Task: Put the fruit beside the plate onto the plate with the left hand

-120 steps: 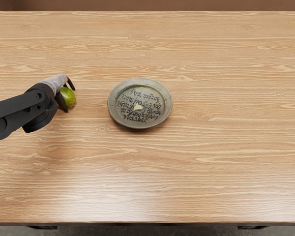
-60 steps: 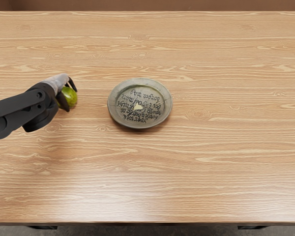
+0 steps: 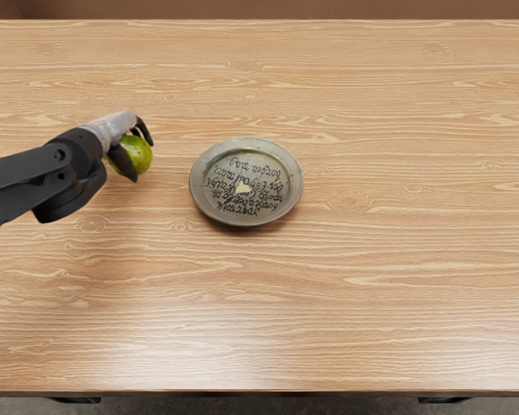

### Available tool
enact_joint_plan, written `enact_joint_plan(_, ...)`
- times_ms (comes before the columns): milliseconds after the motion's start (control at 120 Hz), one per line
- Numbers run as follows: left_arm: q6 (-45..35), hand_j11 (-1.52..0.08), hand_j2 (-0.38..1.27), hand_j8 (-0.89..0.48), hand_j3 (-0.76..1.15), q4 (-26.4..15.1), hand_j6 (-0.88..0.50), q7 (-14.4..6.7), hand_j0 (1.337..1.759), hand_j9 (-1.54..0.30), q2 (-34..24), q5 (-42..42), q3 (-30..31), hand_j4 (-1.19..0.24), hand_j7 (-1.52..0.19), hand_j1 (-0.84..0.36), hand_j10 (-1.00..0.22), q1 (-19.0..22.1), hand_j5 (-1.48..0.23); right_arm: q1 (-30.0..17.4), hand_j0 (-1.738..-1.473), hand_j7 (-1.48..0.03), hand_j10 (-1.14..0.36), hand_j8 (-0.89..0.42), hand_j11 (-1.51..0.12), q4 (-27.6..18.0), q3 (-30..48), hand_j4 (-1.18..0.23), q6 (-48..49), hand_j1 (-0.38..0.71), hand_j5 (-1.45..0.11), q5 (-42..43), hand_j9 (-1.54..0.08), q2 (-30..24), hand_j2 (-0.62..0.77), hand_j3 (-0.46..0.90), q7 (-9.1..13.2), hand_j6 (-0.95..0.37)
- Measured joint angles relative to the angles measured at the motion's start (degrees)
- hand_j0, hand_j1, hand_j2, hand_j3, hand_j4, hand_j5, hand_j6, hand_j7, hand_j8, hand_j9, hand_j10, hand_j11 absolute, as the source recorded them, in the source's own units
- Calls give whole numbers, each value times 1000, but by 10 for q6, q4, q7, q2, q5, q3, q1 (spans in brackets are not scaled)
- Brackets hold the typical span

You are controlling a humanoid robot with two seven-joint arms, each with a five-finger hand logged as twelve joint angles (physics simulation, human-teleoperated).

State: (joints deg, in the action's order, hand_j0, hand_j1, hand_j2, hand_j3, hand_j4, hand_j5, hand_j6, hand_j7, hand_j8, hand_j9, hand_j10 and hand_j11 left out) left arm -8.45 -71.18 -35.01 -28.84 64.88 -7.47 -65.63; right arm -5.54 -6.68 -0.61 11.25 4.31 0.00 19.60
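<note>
We are gripping the green fruit (image 3: pixel 139 153) in our left hand (image 3: pixel 118 143), fingers curled round it, left of the plate (image 3: pixel 196 183) and apart from it. We are judging it small, light, firm, perhaps slippery: wrapping its middle suits.

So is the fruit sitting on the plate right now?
No, the green fruit is gripped in the left hand, off to the left of the plate and apart from its rim.
</note>
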Motion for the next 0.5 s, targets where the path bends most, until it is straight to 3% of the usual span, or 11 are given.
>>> enact_joint_plan(125, 0, -771, 325, -332, 0, -23, -324, 0, 1656, -782, -2, -2, 0, -541, -797, -220, -440, -11, -800, 0, -1658, 0, 0, 0, 0, 0, 0, 0, 0, -349, 0, 0, 0, 0, 0, 0, 0, 0)
enact_joint_plan(500, 5, -804, 277, -377, 0, -80, -377, 0, 1655, -807, -30, -37, 0, -584, -810, -168, -501, -85, -827, 6, -1658, 0, 0, 0, 0, 0, -1, 0, 0, -349, 0, 0, 0, 0, 0, 0, 0, 0)
